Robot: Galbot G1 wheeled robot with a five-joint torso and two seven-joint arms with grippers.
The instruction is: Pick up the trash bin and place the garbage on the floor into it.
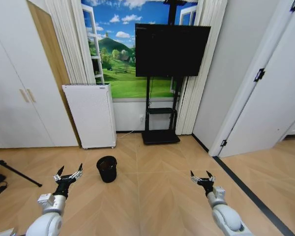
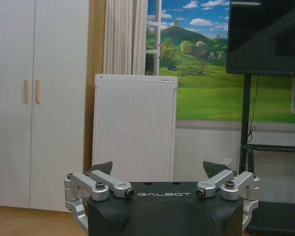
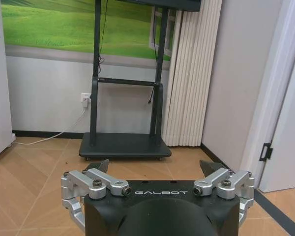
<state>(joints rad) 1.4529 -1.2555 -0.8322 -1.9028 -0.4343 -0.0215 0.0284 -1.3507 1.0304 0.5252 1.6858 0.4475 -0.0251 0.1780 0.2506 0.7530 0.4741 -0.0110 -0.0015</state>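
The trash bin [image 1: 107,168], a small round black wastebasket, stands upright on the wooden floor just in front of the white perforated appliance. My left gripper [image 1: 69,173] hovers open to the bin's left, a short way off, with nothing between its fingers. In the left wrist view that gripper [image 2: 157,169] faces the appliance with its jaws wide apart. My right gripper [image 1: 202,176] is held open over bare floor well to the right of the bin, and in the right wrist view it [image 3: 155,166] points at the TV stand. The garbage is out of view.
A white perforated appliance [image 1: 91,115] stands against the back wall. A black TV on a wheeled stand [image 1: 161,136] sits right of it. White cupboards [image 1: 19,93] line the left, a door [image 1: 275,98] the right. A tripod leg [image 1: 14,170] crosses the floor at left.
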